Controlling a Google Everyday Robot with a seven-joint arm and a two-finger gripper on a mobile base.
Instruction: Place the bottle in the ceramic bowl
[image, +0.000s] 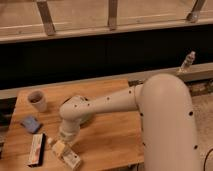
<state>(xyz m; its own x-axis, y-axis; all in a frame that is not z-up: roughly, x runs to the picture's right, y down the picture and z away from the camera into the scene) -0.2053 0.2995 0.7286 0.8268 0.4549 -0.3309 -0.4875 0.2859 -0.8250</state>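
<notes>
**Robot gripper at a bottle near the front edge of a wooden table**

A wooden table (112, 137) fills the lower left of the view. Its back edge runs along a dark wall, and its front edge lies close to the bottom of the view. The widest bare wood is the right half, at 3 o'clock from the gripper. The left side is crowded with a white cup (37, 101), a small blue object (31, 124) and a flat box with a reddish label (36, 149).

The white arm (125, 102) reaches in from the right and bends down. The gripper (61, 143) is just above the tabletop. The bottle (71, 158) is at the fingertips. Whether it is pinched cannot be told.

The ceramic bowl (82, 98) sits at 1 o'clock from the gripper. It is almost wholly hidden behind the wrist, with only a dark sliver of rim showing.
</notes>
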